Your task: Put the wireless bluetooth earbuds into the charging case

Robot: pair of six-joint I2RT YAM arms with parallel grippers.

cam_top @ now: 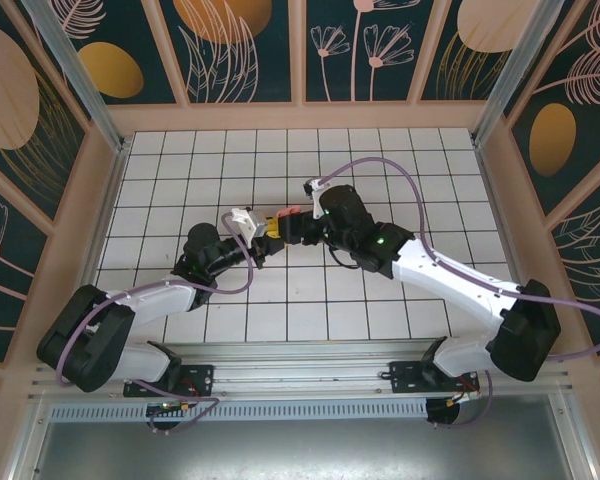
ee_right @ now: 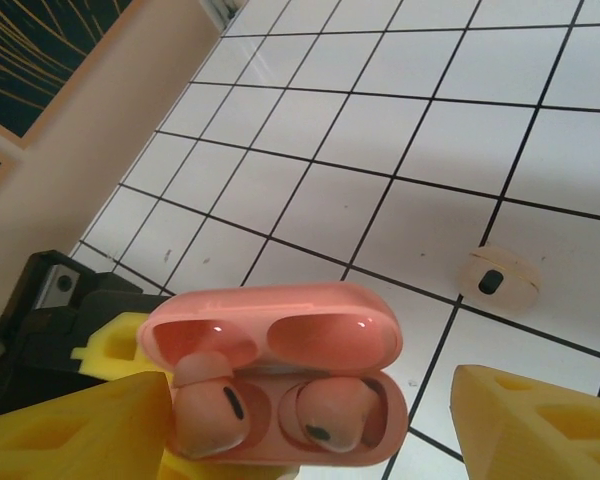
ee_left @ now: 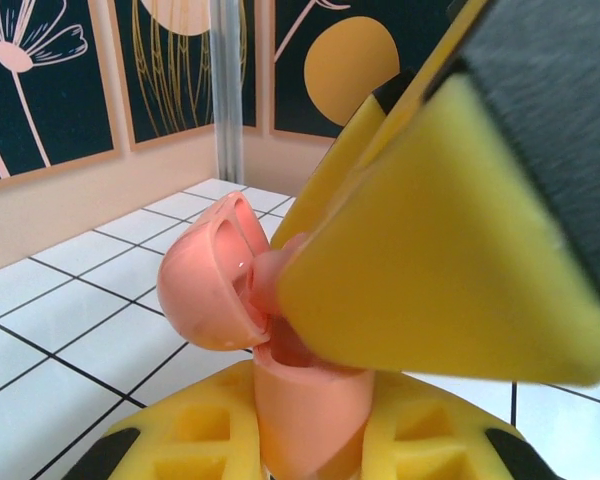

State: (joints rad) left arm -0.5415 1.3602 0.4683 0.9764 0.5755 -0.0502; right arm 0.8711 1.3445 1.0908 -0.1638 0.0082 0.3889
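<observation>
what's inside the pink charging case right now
Two pink earbuds sit in the open pink charging case, one per well. Their lower parts are sunk in the wells and hidden, so I can't tell whether both are fully seated.

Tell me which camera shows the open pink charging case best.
Right wrist: it looks straight into the charging case, both pink earbuds inside. Left wrist shows it side-on, partly blocked; top external, just a small reddish speck.
</observation>
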